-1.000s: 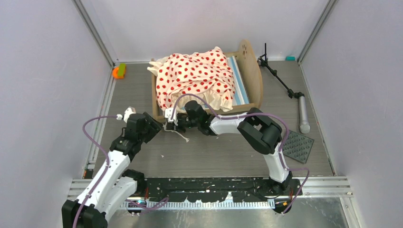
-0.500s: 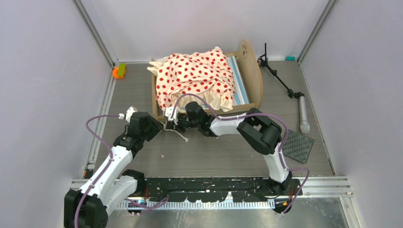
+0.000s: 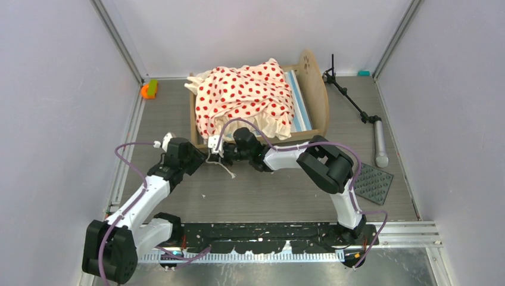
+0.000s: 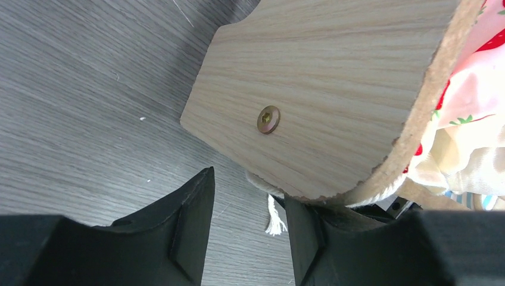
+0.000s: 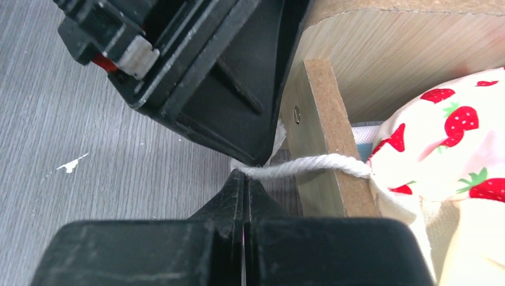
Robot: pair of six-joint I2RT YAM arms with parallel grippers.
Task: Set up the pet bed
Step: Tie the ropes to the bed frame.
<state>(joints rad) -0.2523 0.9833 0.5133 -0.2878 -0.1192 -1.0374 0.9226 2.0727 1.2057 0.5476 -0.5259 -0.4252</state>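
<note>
The grey table (image 3: 268, 190) carries the pet bed (image 3: 320, 101) towards its far side, with red-spotted bedding (image 3: 244, 95) heaped over the bed's mattress. At the bed's near left corner the left gripper (image 4: 247, 229) sits with jaws apart, just under the end board (image 4: 321, 89). Beside that same corner the right gripper (image 5: 243, 179) is pinched tight on a white cord (image 5: 309, 162) running from the bedding.

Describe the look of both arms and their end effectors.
The left arm and right arm have white links joined by bulky black joints, and a purple cable loops along each. The left end effector and right end effector carry plain black, wedge-shaped fingers that taper toward the tips.
</note>
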